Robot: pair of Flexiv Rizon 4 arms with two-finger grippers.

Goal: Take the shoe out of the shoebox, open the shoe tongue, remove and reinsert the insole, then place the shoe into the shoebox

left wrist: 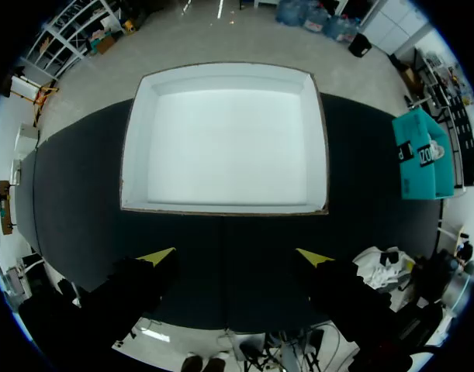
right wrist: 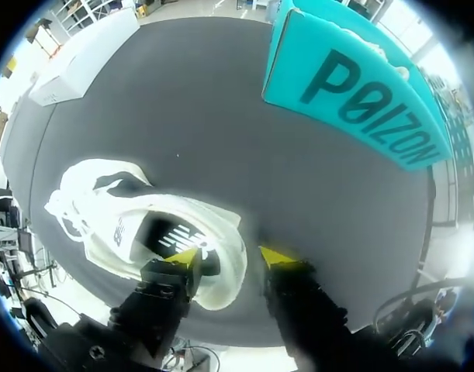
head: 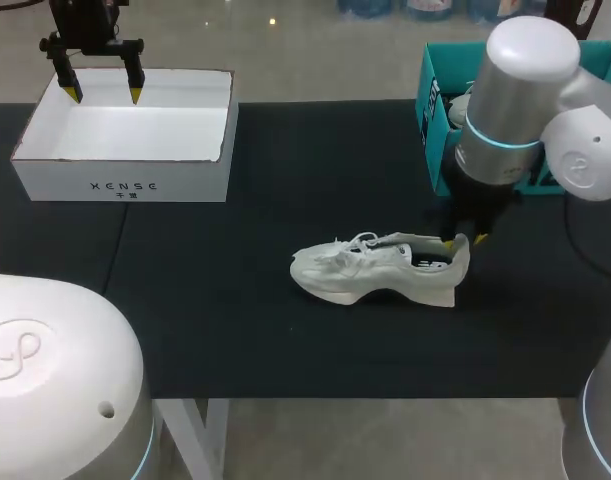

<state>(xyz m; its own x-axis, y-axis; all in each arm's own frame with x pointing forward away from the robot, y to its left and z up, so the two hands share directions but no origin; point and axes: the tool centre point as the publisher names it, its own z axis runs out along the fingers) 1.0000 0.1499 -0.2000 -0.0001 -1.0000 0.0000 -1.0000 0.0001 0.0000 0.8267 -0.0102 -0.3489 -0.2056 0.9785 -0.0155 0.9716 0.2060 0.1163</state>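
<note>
A white sneaker (head: 375, 270) lies on its sole mid-table, toe pointing left; its dark insole shows in the right wrist view (right wrist: 174, 236). My right gripper (head: 465, 240) stands at the heel, open: one finger (right wrist: 182, 260) is inside the shoe's opening, the other (right wrist: 281, 257) is outside the heel with a small gap. The open white shoebox (head: 125, 185) sits at the back left with nothing in it. My left gripper (head: 103, 92) hangs open above its far edge, and in its own view (left wrist: 235, 256) the box (left wrist: 136, 155) lies ahead of the fingers.
A teal box (head: 435, 110) stands at the back right, just behind my right arm, with something white inside; it also shows beyond the shoe (right wrist: 353, 93). The dark tabletop (head: 265, 150) spreads between the two boxes and in front of the shoe.
</note>
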